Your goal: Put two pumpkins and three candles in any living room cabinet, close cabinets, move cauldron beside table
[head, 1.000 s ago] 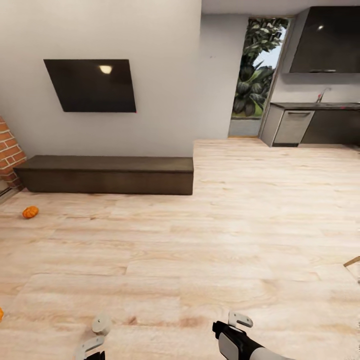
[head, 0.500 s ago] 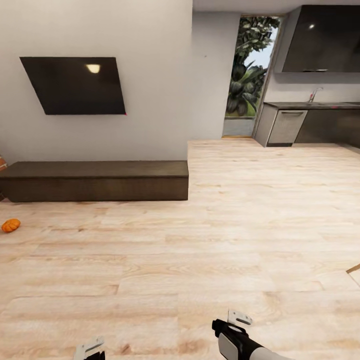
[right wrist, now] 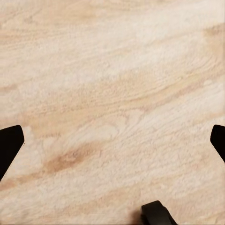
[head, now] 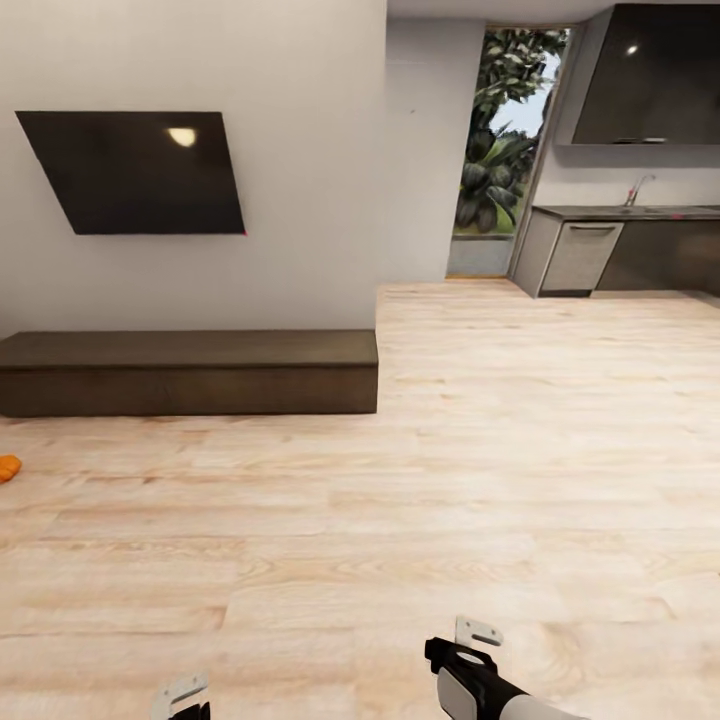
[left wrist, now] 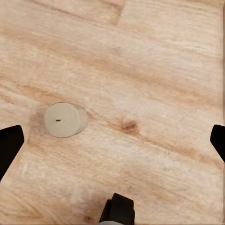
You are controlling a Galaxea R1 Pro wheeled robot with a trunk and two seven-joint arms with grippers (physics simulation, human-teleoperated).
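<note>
I am seeing one pumpkin (head: pixel 7 467) lying on the floor (head: pixel 450 480) near the closed cabinet (head: pixel 190 372), one candle (left wrist: pixel 65 120) standing under my left gripper (left wrist: pixel 112 140), and both grippers, left and right (right wrist: pixel 112 140), spread wide, grasping nothing.

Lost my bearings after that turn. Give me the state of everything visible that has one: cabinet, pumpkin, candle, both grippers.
cabinet: closed, all fronts flush.
pumpkin: on the floor, cut off by the picture's left edge, outside the cabinet.
candle: standing upright on the floor, not gripped.
left gripper: open, empty, above the floor.
right gripper: open, empty, above bare floor.
</note>
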